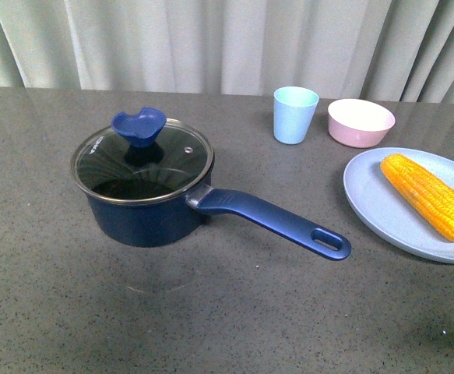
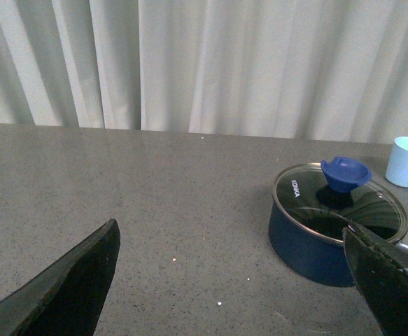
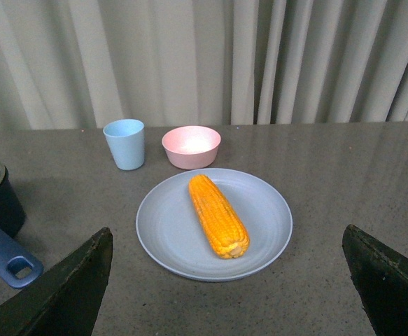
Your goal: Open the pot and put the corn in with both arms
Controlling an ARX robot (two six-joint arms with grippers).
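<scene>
Pot (image 1: 145,210), lid (image 1: 168,167) on, sat left of centre with handle (image 1: 277,220) pointing right; corn (image 1: 429,196) lay on the grey-blue plate (image 1: 378,206) at far right; left gripper (image 2: 229,229) and right gripper (image 3: 228,231) each spread wide, holding nothing.

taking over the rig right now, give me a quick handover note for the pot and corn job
Left gripper: open, empty, short of the pot, not touching it.
Right gripper: open, empty, facing the corn, not touching it.
Pot: on the table, lid on.
Corn: lying on the blue plate, to the right of the pot.
Done: nothing yet.
Left to do: lift the lid off, pick up the corn, put it in the pot.
</scene>
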